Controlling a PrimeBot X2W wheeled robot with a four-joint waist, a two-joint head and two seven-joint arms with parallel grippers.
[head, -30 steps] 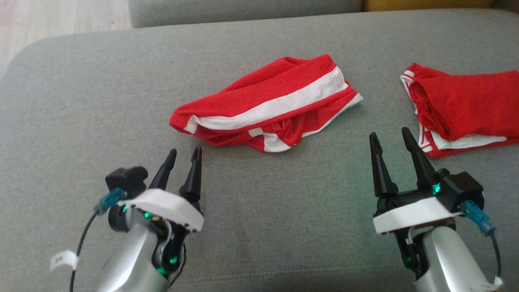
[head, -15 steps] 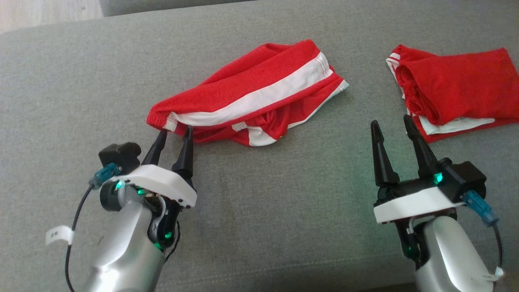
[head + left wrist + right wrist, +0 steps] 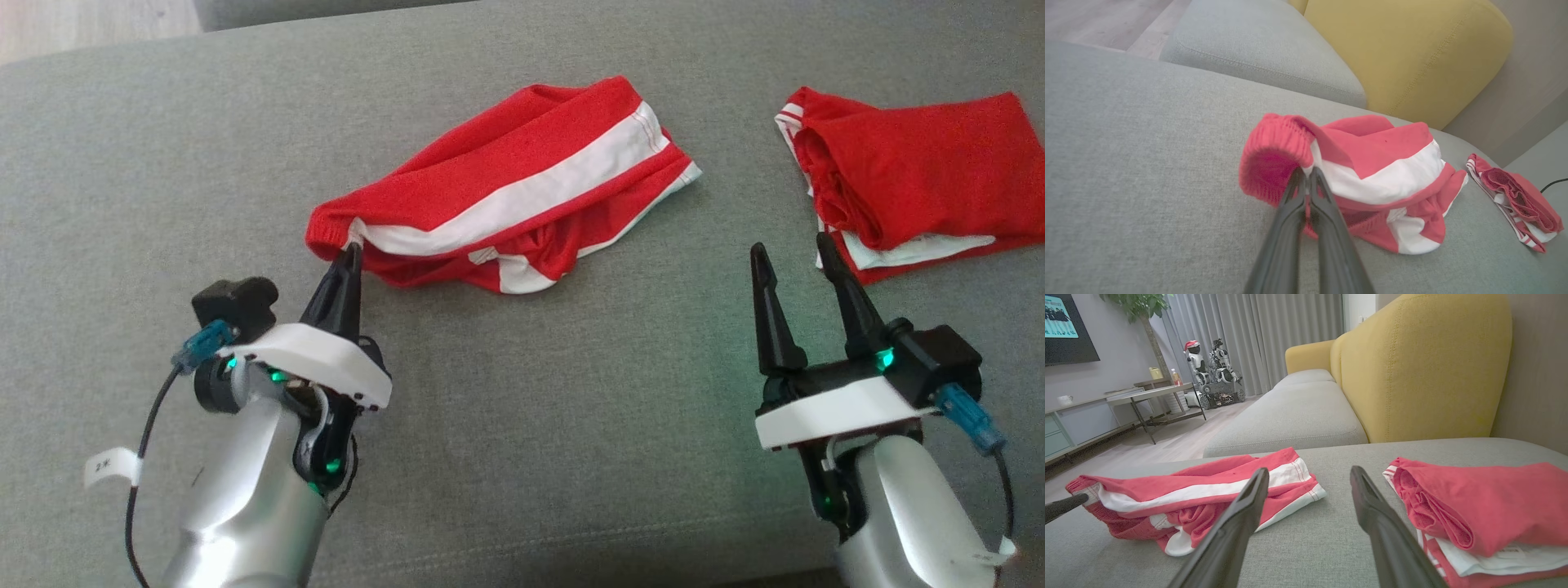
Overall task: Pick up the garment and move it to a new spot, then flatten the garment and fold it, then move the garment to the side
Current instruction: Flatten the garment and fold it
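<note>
Evidently caught at the very first step. Found the crumpled red garment with broad white stripes (image 3: 522,184) lying bunched at upper centre of the head view, on the grey woven-fabric sofa cushion (image 3: 522,425). Saw the left gripper (image 3: 351,255), lower left, clenched on the ribbed waistband end (image 3: 326,233) of it; checked the same pinch in the left wrist view. Noted the right gripper (image 3: 790,243), lower right, spread wide and holding nothing, near a folded red cloth pile (image 3: 922,175) at upper right. Judged grasp made, bulk of cloth not yet off the cushion. Judged relocation, flattening, folding and setting aside all outstanding.
</note>
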